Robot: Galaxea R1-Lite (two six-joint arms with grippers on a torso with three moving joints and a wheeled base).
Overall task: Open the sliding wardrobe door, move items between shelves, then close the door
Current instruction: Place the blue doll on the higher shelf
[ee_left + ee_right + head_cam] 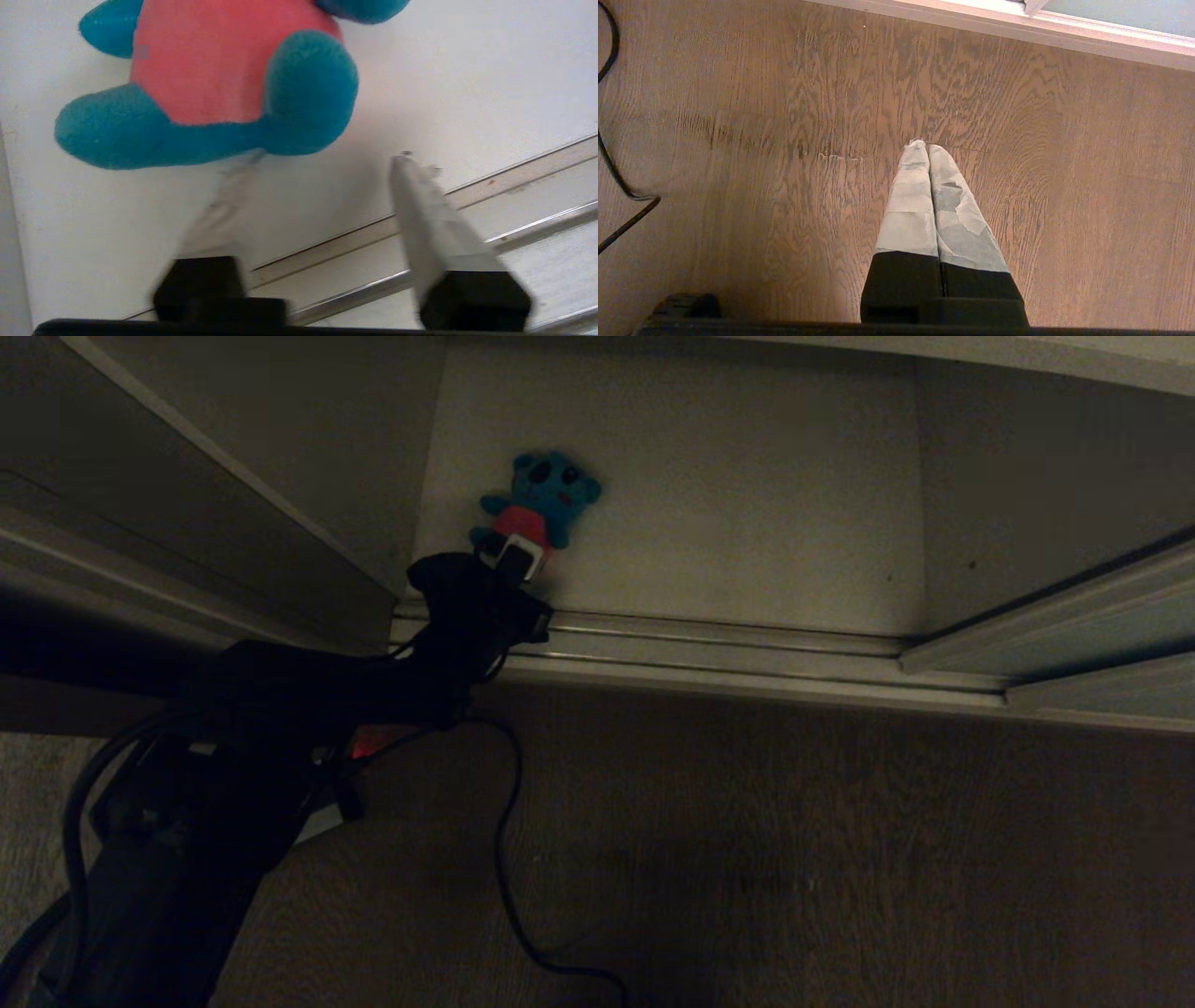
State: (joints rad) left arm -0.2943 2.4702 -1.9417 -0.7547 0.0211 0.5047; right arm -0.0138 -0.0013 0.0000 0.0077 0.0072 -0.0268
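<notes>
A small teal plush toy [541,499] with a red-pink belly lies on the off-white shelf [747,504] just inside the wardrobe opening, near its left side. My left gripper [513,558] reaches over the floor track to the toy's lower end. In the left wrist view the toy [224,70] lies just beyond the open left gripper [325,158]. One fingertip [243,168] is at the toy's underside, and nothing sits between the fingers. The pale grey-green sliding wardrobe door [1074,616] stands slid aside at the right. My right gripper [924,145] hangs shut and empty over the wood floor.
A ribbed metal floor track [700,644] runs along the front of the shelf. A dark wall panel [233,495] borders the opening on the left. A black cable [504,859] trails over the brown wood floor [840,859] in front of the wardrobe.
</notes>
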